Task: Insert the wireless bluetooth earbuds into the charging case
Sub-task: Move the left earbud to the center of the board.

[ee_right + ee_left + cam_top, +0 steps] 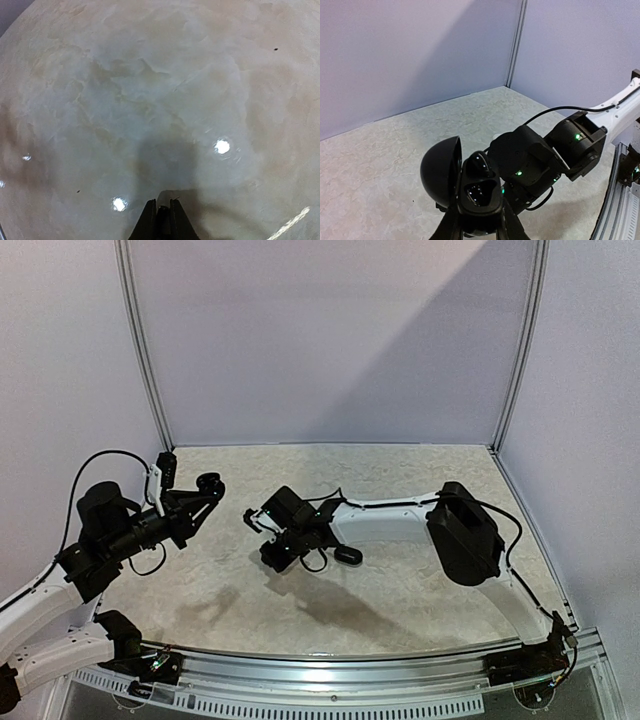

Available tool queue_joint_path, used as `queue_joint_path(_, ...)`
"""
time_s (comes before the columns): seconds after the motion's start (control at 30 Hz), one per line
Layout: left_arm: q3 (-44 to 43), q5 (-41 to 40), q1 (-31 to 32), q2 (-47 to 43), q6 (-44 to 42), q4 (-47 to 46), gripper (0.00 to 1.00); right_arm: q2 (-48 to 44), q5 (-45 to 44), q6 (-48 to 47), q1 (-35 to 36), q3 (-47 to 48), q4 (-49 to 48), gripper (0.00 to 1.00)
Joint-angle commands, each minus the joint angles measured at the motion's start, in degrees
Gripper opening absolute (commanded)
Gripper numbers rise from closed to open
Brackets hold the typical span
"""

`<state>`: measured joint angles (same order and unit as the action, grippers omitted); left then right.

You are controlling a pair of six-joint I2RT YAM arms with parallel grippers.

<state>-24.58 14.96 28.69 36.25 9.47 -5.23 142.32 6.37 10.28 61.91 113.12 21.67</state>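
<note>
Marbled worktop [400,590] lies under the open case [470,187], clamped in my left tool [480,225]. My right tool [161,206], narrow, seems to pinch a dark earbud [162,215] beside the case; misalignment could drop it.

env: lab test cell | grey wall panels [330,340] | alu rail [143,350] | marble-look tbl [400,610]

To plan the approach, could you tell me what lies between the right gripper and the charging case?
Only bare table, seen in the top view, separates the right gripper from the charging case.
</note>
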Motion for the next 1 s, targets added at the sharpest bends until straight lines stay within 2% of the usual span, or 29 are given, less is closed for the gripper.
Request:
queue_joint_path(0.0,-0.64,0.42,-0.74,0.32,-0.85,-0.07,0.0,-1.26,7.95,-2.11,1.82,-6.26,6.87,0.1)
queue_joint_path(0.37,-0.3,0.08,-0.74,0.14,-1.22,0.58,0.0,-7.33,20.05,-11.54,6.61,-16.99,16.1,0.1)
queue_joint_path(0.6,-0.43,0.13,-0.74,0.38,-1.48,0.58,0.0,-8.31,19.95,-17.96,8.43,-17.79,23.79,0.12)
queue_joint_path(0.8,-0.34,0.15,-0.74,0.34,-1.43,0.66,0.0,-8.67,16.39,-19.51,8.51,-14.44,26.23,0.27)
queue_joint_path(0.9,-0.36,0.2,-0.74,0.36,-1.64,0.82,0.0,-9.01,14.61,-17.53,8.57,-12.61,25.17,0.36)
queue_joint_path(0.97,-0.26,0.24,-0.74,0.34,-1.76,0.84,0.0,-9.99,13.36,-15.73,8.47,-11.55,23.98,0.38)
